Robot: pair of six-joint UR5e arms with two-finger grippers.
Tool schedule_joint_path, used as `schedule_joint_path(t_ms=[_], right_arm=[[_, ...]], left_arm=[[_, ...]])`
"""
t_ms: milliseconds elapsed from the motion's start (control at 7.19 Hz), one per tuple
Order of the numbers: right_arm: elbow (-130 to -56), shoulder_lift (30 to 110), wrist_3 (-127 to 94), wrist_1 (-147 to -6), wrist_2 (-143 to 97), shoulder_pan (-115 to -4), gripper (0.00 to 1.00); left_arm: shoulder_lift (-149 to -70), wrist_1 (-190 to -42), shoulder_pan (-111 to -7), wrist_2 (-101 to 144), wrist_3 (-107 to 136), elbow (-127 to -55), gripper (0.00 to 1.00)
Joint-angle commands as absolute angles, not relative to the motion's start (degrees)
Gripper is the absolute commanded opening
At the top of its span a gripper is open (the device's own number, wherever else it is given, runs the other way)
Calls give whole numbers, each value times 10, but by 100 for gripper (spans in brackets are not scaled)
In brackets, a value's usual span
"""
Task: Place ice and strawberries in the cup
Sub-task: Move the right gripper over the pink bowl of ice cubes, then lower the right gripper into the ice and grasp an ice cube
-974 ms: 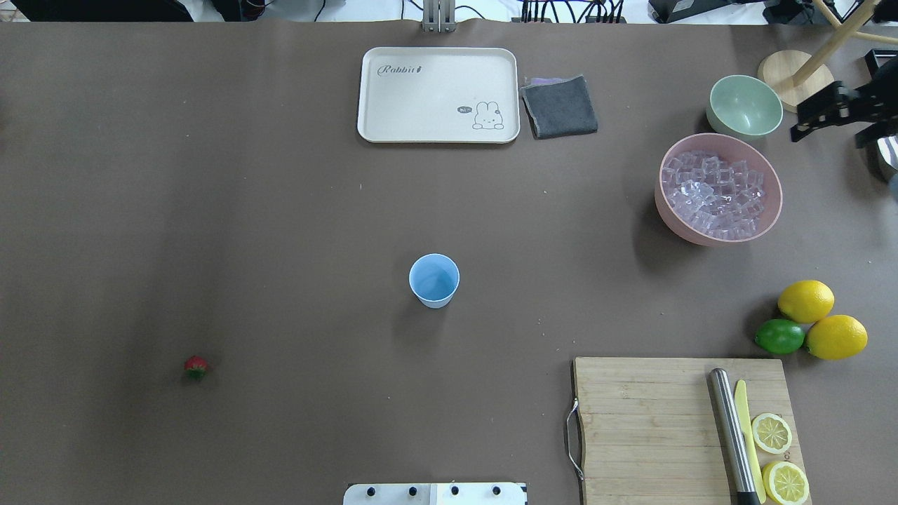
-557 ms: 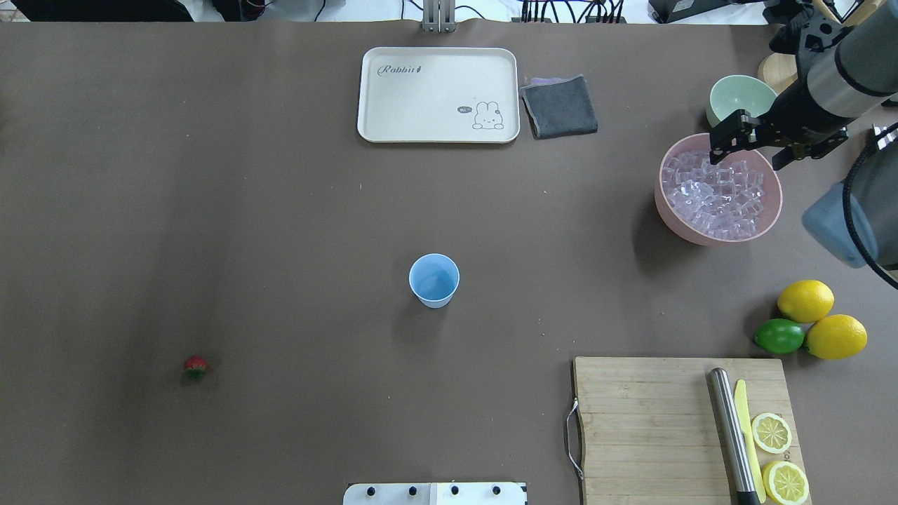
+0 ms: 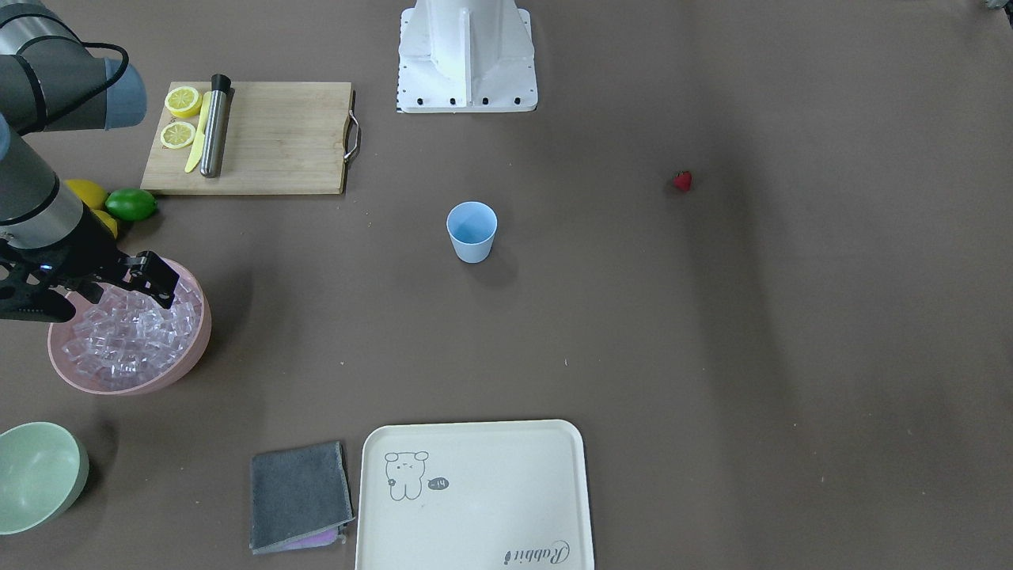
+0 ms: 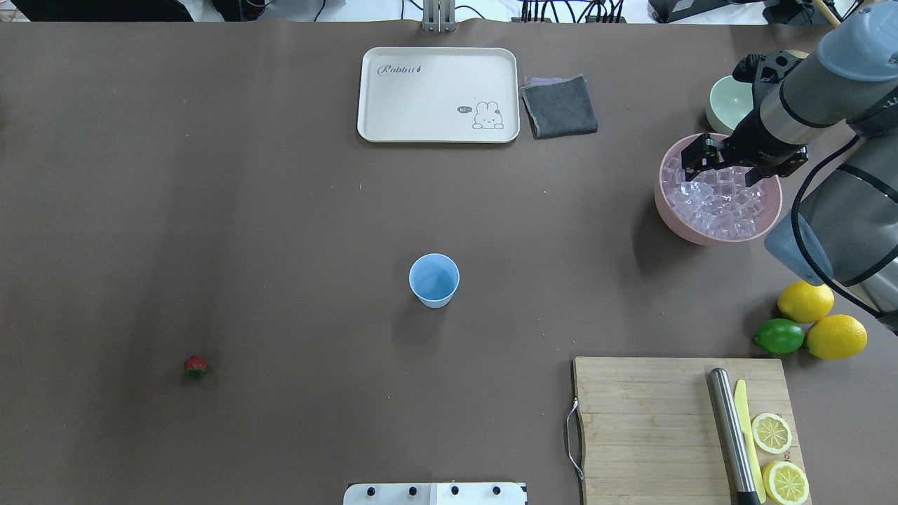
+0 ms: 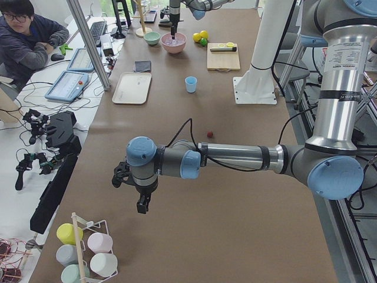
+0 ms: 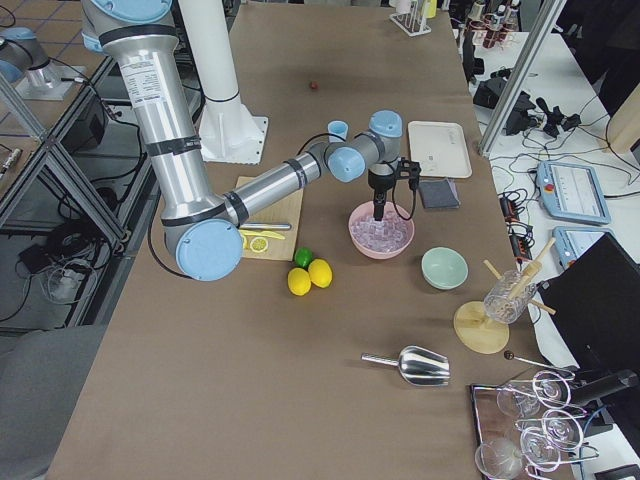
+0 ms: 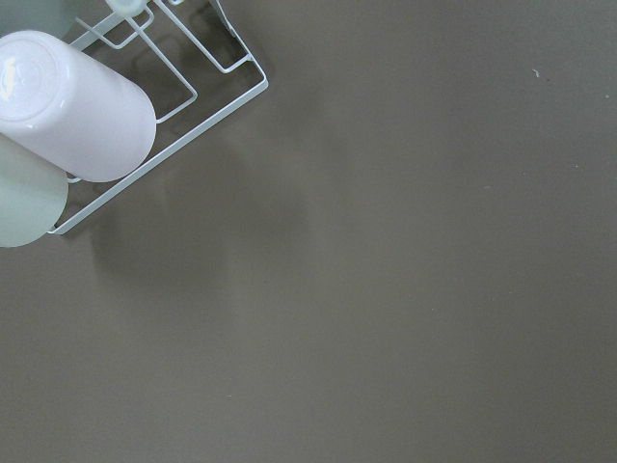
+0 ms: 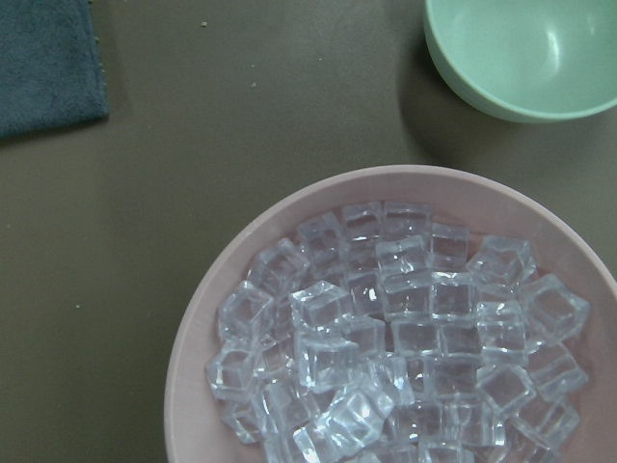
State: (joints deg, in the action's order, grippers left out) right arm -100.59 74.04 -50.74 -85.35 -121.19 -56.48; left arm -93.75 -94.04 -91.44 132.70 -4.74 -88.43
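The light blue cup (image 4: 434, 279) stands upright mid-table and looks empty; it also shows in the front view (image 3: 472, 229). The small red strawberry (image 4: 196, 365) lies alone at the near left. Many clear ice cubes (image 4: 715, 200) fill the pink bowl (image 4: 659, 193) at the right; the right wrist view looks straight down on the ice (image 8: 405, 328). My right gripper (image 4: 733, 168) hovers open over the bowl's far part, holding nothing. My left gripper (image 5: 141, 203) shows only in the exterior left view, far left near a cup rack; it is empty, but I cannot tell whether it is open or closed.
A pale green bowl (image 4: 726, 102) sits just behind the pink bowl. A rabbit tray (image 4: 438, 95) and grey cloth (image 4: 560, 105) lie at the back. Lemons and a lime (image 4: 780, 337), and a cutting board (image 4: 652, 421) with muddler and lemon halves, are near right. A cup rack (image 7: 77, 106) is below the left wrist.
My right arm has swung in from the table's right edge and leftward, so the open gripper now hangs over the pink ice bowl. Cup and strawberry have not moved.
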Motion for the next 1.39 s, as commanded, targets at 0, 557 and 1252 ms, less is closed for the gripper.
schedule_joint_path(t_ms=[0,557,1252], right_arm=[[-980,730,-505,-853,-1212,-564,98],[-949,720,-504,-853,-1212,-563,98],[-918,722,-510,-796,-1218,-560,95]], left_arm=[[-939,-940,-914,1327,-47,-884,98],[-940,-940,-914,1327,-47,-883,98],[-956,-982,-914,1326,-47,-833,98]])
